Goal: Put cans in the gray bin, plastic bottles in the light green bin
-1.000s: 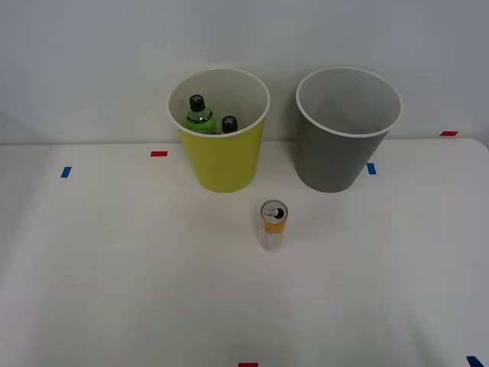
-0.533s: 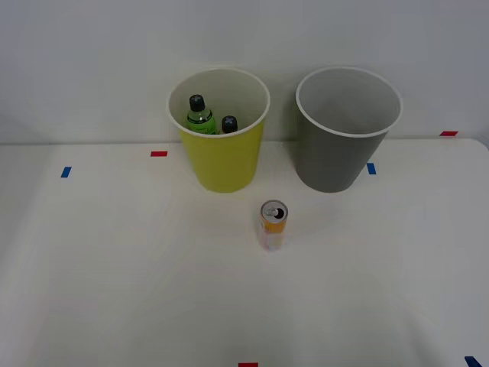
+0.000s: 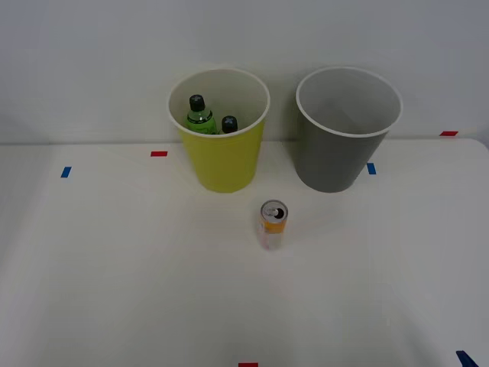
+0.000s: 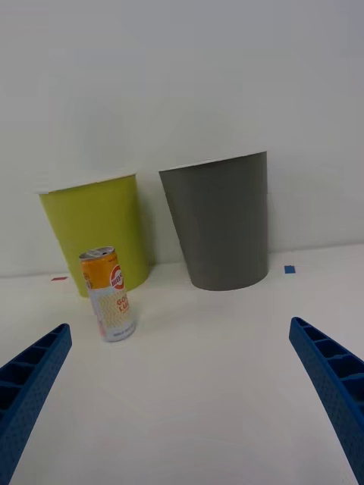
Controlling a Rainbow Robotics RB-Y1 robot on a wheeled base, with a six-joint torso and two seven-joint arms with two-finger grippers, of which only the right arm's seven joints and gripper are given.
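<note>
One can (image 3: 272, 224), orange-yellow above pale pink with a silver top, stands upright on the white table in front of the gap between the two bins. The light green bin (image 3: 221, 157) holds two plastic bottles: a green one (image 3: 199, 115) and a second showing its black cap (image 3: 229, 123). The gray bin (image 3: 340, 157) stands to its right, its inside bottom hidden. In the right wrist view my right gripper (image 4: 180, 327) is open, well short of the can (image 4: 110, 297), the light green bin (image 4: 95, 223) and the gray bin (image 4: 220, 227). A blue fingertip (image 3: 464, 358) pokes in at the front view's bottom right corner.
Small red tape marks (image 3: 159, 154) and blue tape marks (image 3: 66, 172) dot the table (image 3: 114, 267). Both bins stand at the table's back edge against a plain white wall. Open tabletop lies between the can and the gripper.
The blue fingertip at the front view's bottom right corner has crept slightly left and up. The can, bins and bottles have not moved.
</note>
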